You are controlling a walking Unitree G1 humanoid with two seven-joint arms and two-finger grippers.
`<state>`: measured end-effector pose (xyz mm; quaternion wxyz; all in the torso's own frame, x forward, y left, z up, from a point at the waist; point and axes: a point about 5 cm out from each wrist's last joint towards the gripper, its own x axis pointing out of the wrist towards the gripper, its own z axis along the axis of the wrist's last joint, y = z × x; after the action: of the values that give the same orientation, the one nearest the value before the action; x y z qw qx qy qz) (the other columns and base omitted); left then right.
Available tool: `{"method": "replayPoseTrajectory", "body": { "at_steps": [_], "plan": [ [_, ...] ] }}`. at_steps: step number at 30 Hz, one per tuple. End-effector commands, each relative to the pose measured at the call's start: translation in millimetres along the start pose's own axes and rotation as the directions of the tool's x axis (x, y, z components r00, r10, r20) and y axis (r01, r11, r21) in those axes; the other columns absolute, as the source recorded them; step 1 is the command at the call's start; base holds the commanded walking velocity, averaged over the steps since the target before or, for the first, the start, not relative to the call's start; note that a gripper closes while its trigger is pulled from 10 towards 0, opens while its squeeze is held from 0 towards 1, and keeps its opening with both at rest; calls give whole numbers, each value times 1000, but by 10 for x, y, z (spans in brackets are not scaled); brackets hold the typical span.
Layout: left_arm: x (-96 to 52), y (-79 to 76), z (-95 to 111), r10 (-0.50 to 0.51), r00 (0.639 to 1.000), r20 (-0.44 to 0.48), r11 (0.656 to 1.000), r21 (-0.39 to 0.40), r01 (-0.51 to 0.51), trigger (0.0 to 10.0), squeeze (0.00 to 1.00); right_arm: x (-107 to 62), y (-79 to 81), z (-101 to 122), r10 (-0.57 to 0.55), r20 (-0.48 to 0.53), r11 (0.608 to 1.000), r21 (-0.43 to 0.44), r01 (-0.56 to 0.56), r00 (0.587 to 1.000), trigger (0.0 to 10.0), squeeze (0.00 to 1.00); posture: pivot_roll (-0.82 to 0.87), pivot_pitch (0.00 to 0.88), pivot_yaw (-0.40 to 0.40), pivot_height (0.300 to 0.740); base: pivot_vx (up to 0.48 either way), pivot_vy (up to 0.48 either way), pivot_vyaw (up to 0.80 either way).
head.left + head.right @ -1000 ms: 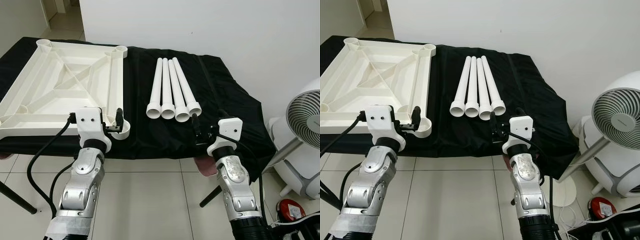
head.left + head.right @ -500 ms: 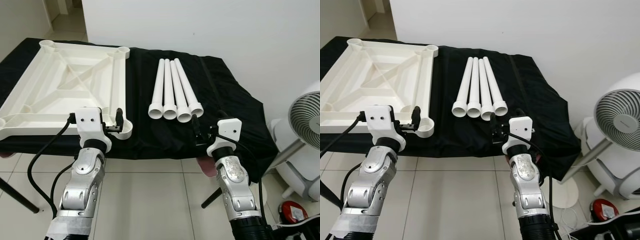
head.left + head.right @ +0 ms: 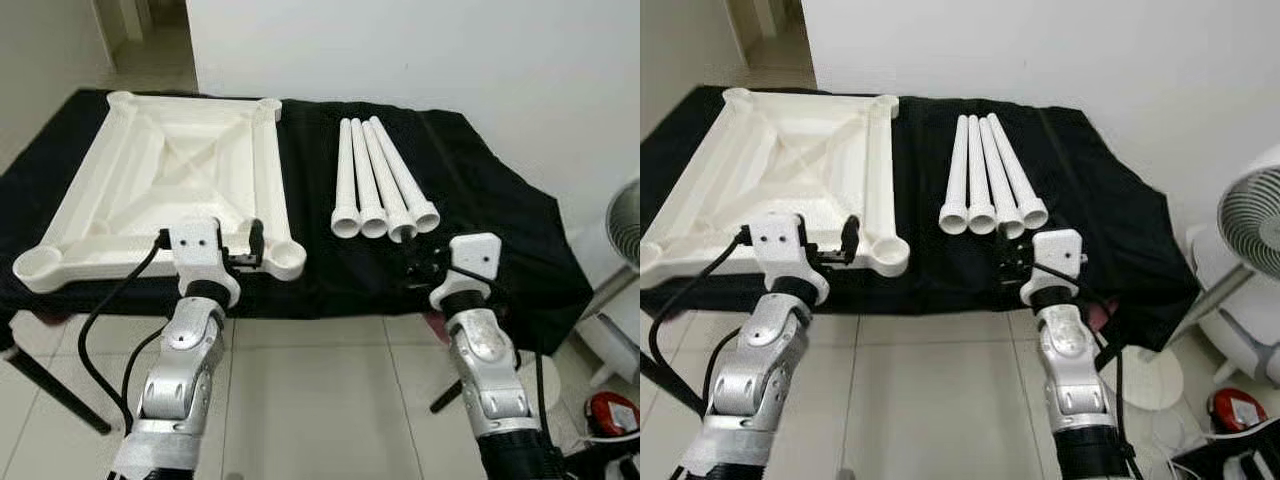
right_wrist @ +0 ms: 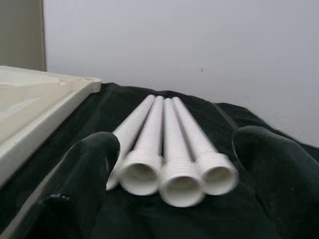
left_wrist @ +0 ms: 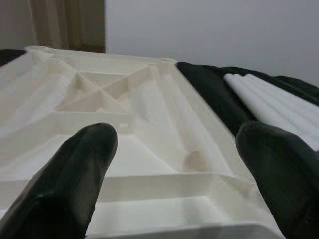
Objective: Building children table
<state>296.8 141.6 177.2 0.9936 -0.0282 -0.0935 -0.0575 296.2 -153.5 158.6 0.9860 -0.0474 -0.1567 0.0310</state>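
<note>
A white children's tabletop (image 3: pixel 270 180) lies upside down on the left of the black-draped table, a round leg socket (image 3: pixel 286 259) at its near right corner. Several white legs (image 3: pixel 380 185) lie side by side to its right, threaded ends toward me. My left gripper (image 3: pixel 243 252) is open at the tabletop's near edge, and its wrist view shows the ribbed underside (image 5: pixel 149 124) between the fingers (image 5: pixel 75 179). My right gripper (image 3: pixel 418 268) is open just short of the leg ends (image 4: pixel 164 169), which sit between its fingers (image 4: pixel 279 174) without touching them.
The black cloth (image 3: pixel 500 210) hangs over the table's near edge. A white wall stands right behind the table. A white fan (image 3: pixel 1252 225) and a red object (image 3: pixel 612 412) stand on the tiled floor at the right. A black table leg (image 3: pixel 50 390) slants at the left.
The whole view has shifted as I moved left along the table. Both grippers now sit further left along the table. Nothing on the table has moved.
</note>
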Motion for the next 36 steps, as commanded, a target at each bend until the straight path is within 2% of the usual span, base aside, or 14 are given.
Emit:
{"method": "replayPoseTrajectory", "body": {
  "at_steps": [1,10,18,31,36],
  "plan": [
    [3,30,-15,14,1000,-10,1000,10,-14,10000,0,8,61,-4,17,3,1000,7,-17,1000,10000,0,46,0,-118,740,0,409,0],
    [2,-1,-2,5,1000,0,999,43,-5,10000,0,8,62,-9,18,2,1000,4,-18,1000,10000,0,45,0,-118,740,0,0,0],
    [-4,-53,15,-47,999,10,998,51,46,10000,0,16,35,-8,2,4,1000,0,-2,1000,10000,0,44,0,-118,740,0,0,0],
    [16,-35,50,-48,998,31,998,47,47,10000,0,31,25,-12,-8,5,1000,-2,8,1000,10000,0,43,0,-113,740,0,0,0],
    [22,-25,53,-44,999,33,998,49,42,10000,0,24,14,-21,-11,1,1000,-4,11,1000,10000,0,41,0,-113,740,264,0,0]
  ]
}}
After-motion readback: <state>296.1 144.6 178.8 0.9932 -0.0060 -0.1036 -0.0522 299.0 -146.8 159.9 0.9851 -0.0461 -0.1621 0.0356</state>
